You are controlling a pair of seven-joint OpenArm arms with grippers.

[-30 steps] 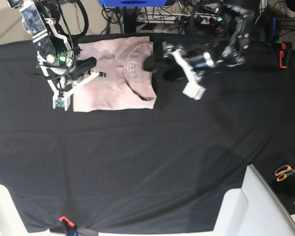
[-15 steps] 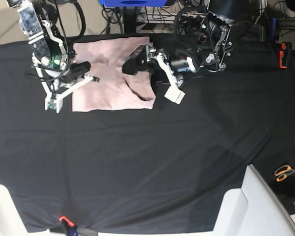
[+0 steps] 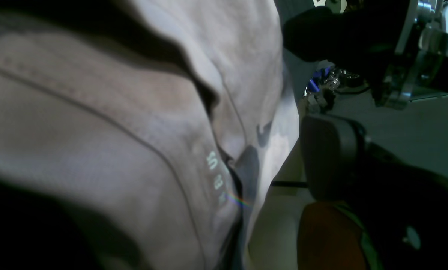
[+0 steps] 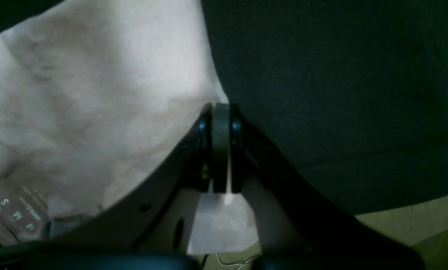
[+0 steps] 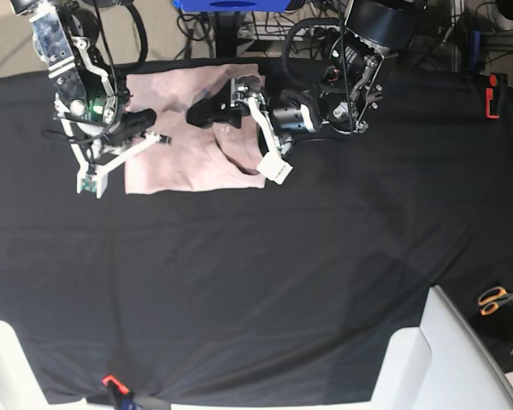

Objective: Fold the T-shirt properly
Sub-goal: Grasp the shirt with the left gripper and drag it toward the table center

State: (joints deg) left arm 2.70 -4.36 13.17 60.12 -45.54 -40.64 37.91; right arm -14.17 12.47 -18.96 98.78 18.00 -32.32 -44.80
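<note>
T-shirt (image 5: 184,137): we see it pale pink and folded into a rough rectangle at the far side of the table, left of centre in the base view; its collar lies on top toward the right edge; small size lettering shows inside the neck in both wrist views; the cloth is soft and creased

Left gripper (image 5: 239,115): we see its jaws spread wide over the collar side of the shirt; one dark finger (image 5: 207,111) reaches above the pink cloth, the white camera mount hangs off the shirt's right edge; in the left wrist view a grey pad (image 3: 327,157) stands just beside the fabric; we cannot tell whether it touches; the collar cloth lies between the jaws

Right gripper (image 4: 219,112): we see its jaws pressed fully together, tips at the shirt's edge where pink meets black; we cannot tell whether any cloth is pinched; in the base view it hovers at the shirt's left side

Tablecloth (image 5: 256,282): black; covers the whole table; bare in front of the shirt

Scissors (image 5: 498,299): orange handles; at the right edge, well apart from the shirt
</note>
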